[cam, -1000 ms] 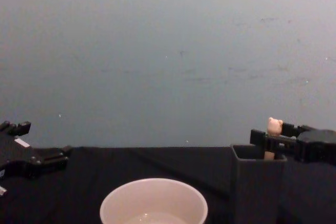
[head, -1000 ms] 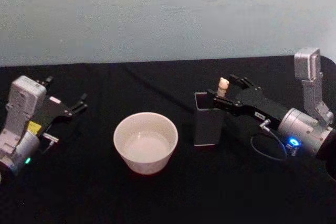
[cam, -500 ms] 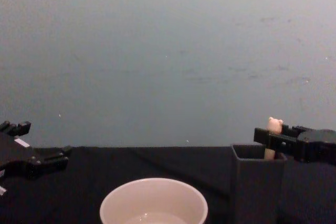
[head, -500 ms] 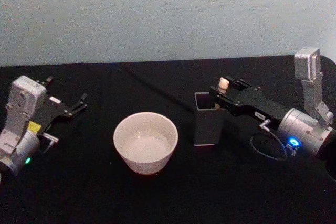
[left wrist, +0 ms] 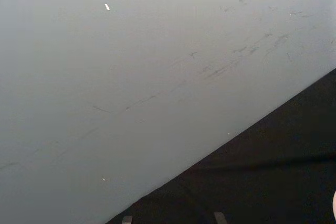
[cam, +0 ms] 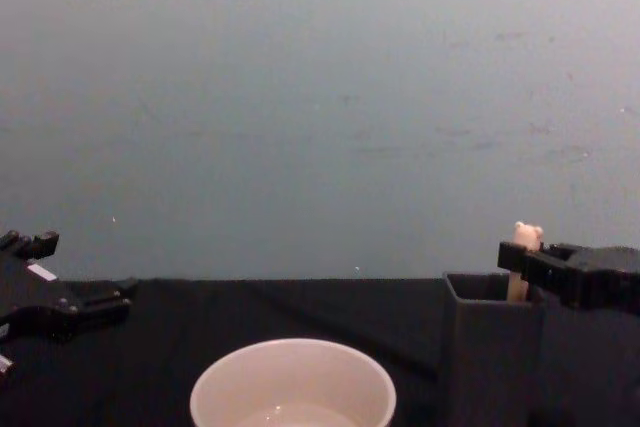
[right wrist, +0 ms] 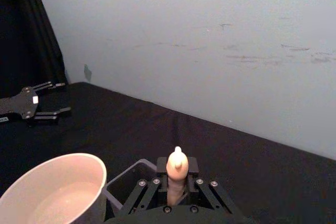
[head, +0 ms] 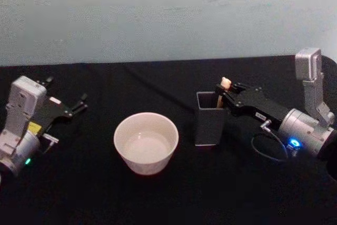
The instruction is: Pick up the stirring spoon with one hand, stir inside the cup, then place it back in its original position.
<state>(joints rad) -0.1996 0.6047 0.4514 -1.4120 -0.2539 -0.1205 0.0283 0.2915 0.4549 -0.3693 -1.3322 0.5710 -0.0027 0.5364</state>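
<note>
The stirring spoon (head: 225, 84) stands upright in the dark grey square holder (head: 209, 125), its beige bear head (cam: 525, 237) poking above the holder's rim. My right gripper (head: 223, 97), on the silver wrist with the blue ring, is shut on the spoon's handle (right wrist: 176, 171) just below the bear head, right over the holder (right wrist: 126, 179). The shaft and bowl are hidden inside the holder (cam: 490, 357). The cream-white cup (head: 147, 164) sits left of the holder with a little pale liquid in it. My left gripper (head: 80, 104) rests open at the far left.
A black cloth covers the table (head: 158, 204), and a pale wall rises behind it. A loop of black cable (head: 263, 148) hangs under the right wrist. There is free cloth between the cup (cam: 292, 372) and the left gripper (cam: 95, 305).
My right gripper has closed on the spoon's handle over the holder, and the bear head moved slightly right as it closed. The cup and the left arm stayed put.
</note>
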